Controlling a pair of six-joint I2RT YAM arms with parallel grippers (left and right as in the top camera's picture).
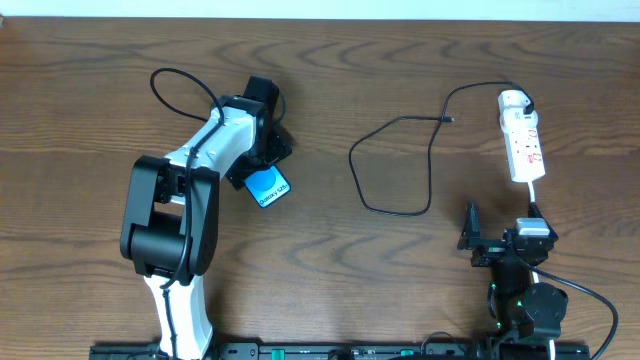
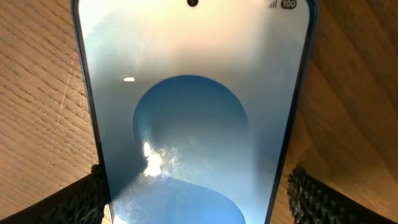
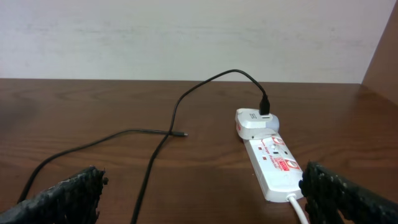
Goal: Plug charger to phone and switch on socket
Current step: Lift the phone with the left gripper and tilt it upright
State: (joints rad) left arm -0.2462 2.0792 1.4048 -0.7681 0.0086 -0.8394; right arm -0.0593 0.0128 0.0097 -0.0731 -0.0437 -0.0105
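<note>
The phone (image 1: pixel 268 187), blue screen up, lies on the table at the centre left. It fills the left wrist view (image 2: pixel 193 124). My left gripper (image 1: pixel 262 160) straddles its width (image 2: pixel 198 198): the left finger touches one edge and a thin strip of wood shows at the other, so it is open. The charger (image 1: pixel 352 165) loops across the middle of the table. Its small plug (image 1: pixel 451 120) lies free, also in the right wrist view (image 3: pixel 181 134). The socket (image 1: pixel 524 145) lies at the far right (image 3: pixel 273 158). My right gripper (image 1: pixel 502 228) is open and empty (image 3: pixel 205 199) just short of it.
A white adapter (image 1: pixel 514 100) sits in the strip's far end with the black cable coming out of it (image 3: pixel 255 121). The strip's white cord (image 1: pixel 535 195) runs back past my right gripper. A pale wall stands behind the table's far edge (image 3: pixel 186 79).
</note>
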